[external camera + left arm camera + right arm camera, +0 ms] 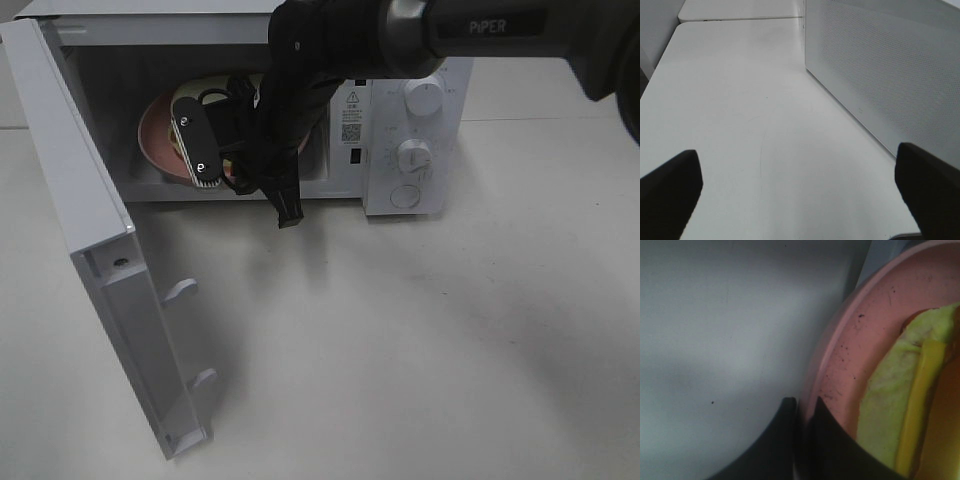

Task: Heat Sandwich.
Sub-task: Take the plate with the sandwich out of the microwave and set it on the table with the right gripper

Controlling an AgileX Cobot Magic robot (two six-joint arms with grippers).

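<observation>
The sandwich (pixel 900 410), showing pale bread and yellow-green filling, lies on a round pink plate (pixel 850 355). The plate (pixel 155 135) sits inside the open microwave (pixel 415 130). My right gripper (pixel 802 432) is shut on the plate's rim, one dark finger on each side of the edge. In the exterior high view the right gripper (pixel 195 145) reaches into the cavity and hides most of the sandwich. My left gripper (pixel 800 200) stands open over bare table beside the microwave's perforated side wall (pixel 890 75), with nothing between its fingers (pixel 670 195).
The microwave door (pixel 100 280) is swung wide open to the left and juts toward the table's front. The dials (pixel 423 98) are on the right panel. White table (pixel 400 340) spreads in front.
</observation>
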